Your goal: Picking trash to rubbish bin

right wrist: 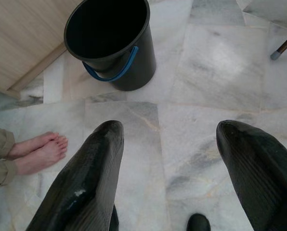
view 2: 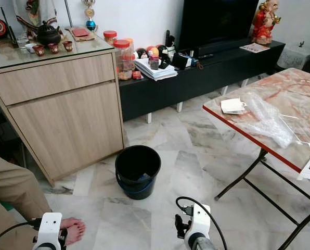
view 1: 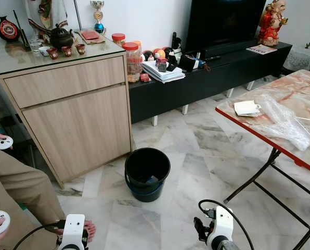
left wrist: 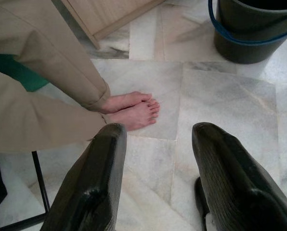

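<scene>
Left eye view: a black bucket [view 1: 147, 173] with a blue handle stands on the marble floor [view 1: 196, 156], just beside the front corner of a wooden cabinet [view 1: 66, 109]. To the bucket's right, well apart, stands a folding table [view 1: 295, 94] with a marbled top and red edge; on it lie some flat white paper [view 1: 246, 108] and a sheet of clear plastic wrap [view 1: 285, 122], the trash. Behind the bucket runs a low black TV console [view 1: 222, 70] with jars, papers and small items. To the bucket's left sits a person in tan trousers [view 1: 14, 187], holding white controllers [view 1: 0, 142].

Right eye view: the same scene. Both white wrists sit low, nearer the robot than the bucket, the left one beside the person's bare foot [view 2: 74, 229].

Left wrist view: the left gripper [left wrist: 158, 168] hangs over the floor with its 2 black fingers [left wrist: 97, 187] spread wide, nothing between them. The person's 2 bare feet lie beyond the fingertips, and the bucket stands farther off to 1 side.

Right wrist view: the right gripper [right wrist: 170, 163] has its 2 fingers [right wrist: 90, 183] wide apart and empty above the floor. The bucket stands beyond them, next to the cabinet, its inside dark. A table leg foot [right wrist: 276, 54] rests on the floor away from the bucket.
</scene>
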### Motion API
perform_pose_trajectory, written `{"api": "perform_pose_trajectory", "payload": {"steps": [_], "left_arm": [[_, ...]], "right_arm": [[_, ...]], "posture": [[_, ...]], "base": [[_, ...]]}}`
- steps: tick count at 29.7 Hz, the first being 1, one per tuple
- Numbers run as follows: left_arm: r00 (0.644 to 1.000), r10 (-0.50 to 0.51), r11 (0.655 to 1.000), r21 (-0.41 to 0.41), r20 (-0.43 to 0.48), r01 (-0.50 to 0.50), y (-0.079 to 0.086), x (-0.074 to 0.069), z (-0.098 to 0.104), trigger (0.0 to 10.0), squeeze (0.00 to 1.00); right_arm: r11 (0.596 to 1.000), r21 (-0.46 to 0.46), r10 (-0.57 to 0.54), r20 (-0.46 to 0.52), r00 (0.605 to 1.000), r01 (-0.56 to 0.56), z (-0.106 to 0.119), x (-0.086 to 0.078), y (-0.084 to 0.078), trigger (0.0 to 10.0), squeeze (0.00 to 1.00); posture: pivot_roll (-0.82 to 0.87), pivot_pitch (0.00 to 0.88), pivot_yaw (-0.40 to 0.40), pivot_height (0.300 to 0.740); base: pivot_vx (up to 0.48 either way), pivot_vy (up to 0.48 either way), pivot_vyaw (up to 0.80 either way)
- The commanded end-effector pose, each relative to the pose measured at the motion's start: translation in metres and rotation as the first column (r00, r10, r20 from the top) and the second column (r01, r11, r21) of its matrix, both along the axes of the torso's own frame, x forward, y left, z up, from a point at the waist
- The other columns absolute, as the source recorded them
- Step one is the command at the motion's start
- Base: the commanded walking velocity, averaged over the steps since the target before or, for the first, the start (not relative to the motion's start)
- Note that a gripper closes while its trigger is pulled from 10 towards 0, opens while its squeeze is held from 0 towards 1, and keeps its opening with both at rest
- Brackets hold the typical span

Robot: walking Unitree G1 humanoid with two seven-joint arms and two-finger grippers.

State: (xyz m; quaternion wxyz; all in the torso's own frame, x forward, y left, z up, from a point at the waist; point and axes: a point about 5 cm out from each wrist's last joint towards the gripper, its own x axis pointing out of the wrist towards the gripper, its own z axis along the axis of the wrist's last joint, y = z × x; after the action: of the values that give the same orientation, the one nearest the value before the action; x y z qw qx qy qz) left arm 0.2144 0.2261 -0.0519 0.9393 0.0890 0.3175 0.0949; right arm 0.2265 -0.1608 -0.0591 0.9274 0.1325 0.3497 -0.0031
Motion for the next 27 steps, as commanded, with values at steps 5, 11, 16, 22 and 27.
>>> {"api": "perform_pose_trajectory", "payload": {"steps": [5, 11, 16, 22, 27], "left_arm": [[1.0, -0.006, 1.0, 0.005, -0.016, 0.006, 0.0, -0.001, -0.001, 10.0, 0.0], [1.0, -0.006, 1.0, 0.005, -0.016, 0.006, 0.0, -0.001, -0.001, 10.0, 0.0], [0.998, -0.055, 0.998, -0.04, 0.005, 0.055, -0.018, 0.005, -0.001, 10.0, 0.0], [0.999, -0.051, 0.998, -0.043, 0.007, 0.052, -0.018, 0.005, -0.001, 10.0, 0.0], [0.999, -0.052, 0.998, -0.044, 0.009, 0.052, -0.018, 0.006, -0.001, 10.0, 0.0]], "right_arm": [[1.0, -0.005, 0.004, -0.003, 1.0, -0.005, 0.001, 0.002, 0.0, 10.0, 0.0], [1.0, -0.005, 0.004, -0.003, 1.0, -0.005, 0.001, 0.002, 0.0, 10.0, 0.0], [0.982, 0.023, 0.189, 0.015, 0.982, -0.189, -0.003, -0.006, 0.037, 10.0, 0.0], [0.982, 0.022, 0.189, 0.016, 0.982, -0.19, -0.002, -0.006, 0.037, 10.0, 0.0], [0.981, 0.022, 0.191, 0.018, 0.982, -0.191, -0.002, -0.005, 0.037, 10.0, 0.0]], "posture": [[0.06, 0.0, -0.054, 0.74], [0.06, 0.0, -0.054, 0.74], [0.05, 0.0, -0.053, 0.74], [0.05, 0.0, -0.055, 0.74], [0.06, 0.0, -0.055, 0.74]], "base": [[0.0, 0.0, 0.0], [0.0, 0.0, 0.0], [0.0, 0.0, 0.0], [0.0, 0.0, 0.0], [0.0, 0.0, 0.0]]}}
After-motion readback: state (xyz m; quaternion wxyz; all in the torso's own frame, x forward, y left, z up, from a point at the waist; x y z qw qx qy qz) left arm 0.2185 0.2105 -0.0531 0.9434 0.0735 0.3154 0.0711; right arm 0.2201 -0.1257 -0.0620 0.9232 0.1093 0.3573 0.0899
